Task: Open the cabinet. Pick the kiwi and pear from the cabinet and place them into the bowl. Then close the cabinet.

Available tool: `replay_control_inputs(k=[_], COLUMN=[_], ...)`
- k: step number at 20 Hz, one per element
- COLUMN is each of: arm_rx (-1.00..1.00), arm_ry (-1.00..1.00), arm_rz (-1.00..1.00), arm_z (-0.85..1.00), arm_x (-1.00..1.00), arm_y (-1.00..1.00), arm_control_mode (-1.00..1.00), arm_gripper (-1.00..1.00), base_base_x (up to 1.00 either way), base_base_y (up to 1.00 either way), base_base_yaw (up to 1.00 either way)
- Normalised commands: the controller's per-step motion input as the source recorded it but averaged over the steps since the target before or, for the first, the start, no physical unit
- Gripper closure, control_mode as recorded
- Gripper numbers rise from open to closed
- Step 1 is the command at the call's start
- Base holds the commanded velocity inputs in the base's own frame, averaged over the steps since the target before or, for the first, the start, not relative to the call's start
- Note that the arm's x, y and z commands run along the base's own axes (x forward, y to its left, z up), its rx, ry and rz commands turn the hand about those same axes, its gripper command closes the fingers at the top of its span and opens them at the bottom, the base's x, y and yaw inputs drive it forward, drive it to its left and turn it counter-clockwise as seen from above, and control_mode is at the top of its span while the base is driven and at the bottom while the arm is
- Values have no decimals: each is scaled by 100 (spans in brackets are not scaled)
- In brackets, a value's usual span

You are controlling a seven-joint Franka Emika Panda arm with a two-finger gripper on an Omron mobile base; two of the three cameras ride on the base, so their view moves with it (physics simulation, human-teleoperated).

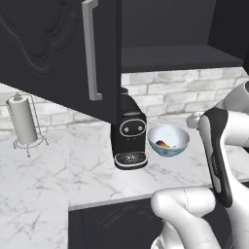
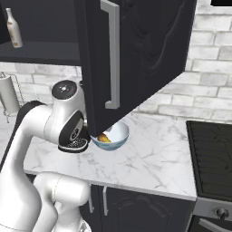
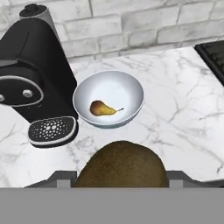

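Cabinet (image 1: 53, 44): black wall unit, raised-panel doors with long silver bar handles; both doors stand swung open over the surface, the interior shelf (image 1: 180, 57) exposed between them.

Bottle (image 2: 14, 29): pale, upright on the cabinet shelf at the left of the right base view.

Bowl (image 3: 131, 89): round, white with a blue tint, on the marble surface (image 3: 183, 100) near its back edge, just beside the coffee machine. In the right base view it is partly hidden behind the lower corner of the open door.

Pear (image 3: 103, 108): yellowish-tan, lying on its side inside the bowl, stem pointing away from the coffee machine.

Kiwi (image 3: 121, 165): dark brown, oval, large at the bottom of the hand view, seated between the finger tips, above the surface on the near side of the bowl and apart from it.

End effector (image 3: 120, 177): clasped around the kiwi; finger tips visible on either side of the fruit.

Coffee machine (image 1: 127, 133): black, with a perforated drip tray, standing against the back edge of the surface.

Paper towel holder (image 1: 23, 121): wire stand carrying a white roll, well apart from the coffee machine toward the left edge of the surface.

Cooktop (image 2: 210, 152): dark, at the right edge of the surface.
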Motion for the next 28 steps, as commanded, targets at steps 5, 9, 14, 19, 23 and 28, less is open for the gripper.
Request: replay_control_inputs(k=[5, 9, 14, 19, 23, 28], arm_rx=[1, 2, 1, 1, 3, 4], arm_ry=[10, 6, 0, 2, 6, 6], arm_rz=[0, 0, 0, 0, 0, 0], arm_z=[-14, -26, -36, -33, -31, -29], arm_x=[30, 39, 41, 47, 49, 37], arm_y=[0, 0, 0, 0, 0, 0], arm_control_mode=[-100, -100, -100, -100, -100, -100], arm_gripper=[100, 100, 100, 100, 100, 100], base_base_x=[0, 0, 0, 0, 0, 0], base_base_y=[0, 0, 0, 0, 0, 0], base_base_yaw=[0, 0, 0, 0, 0, 0])
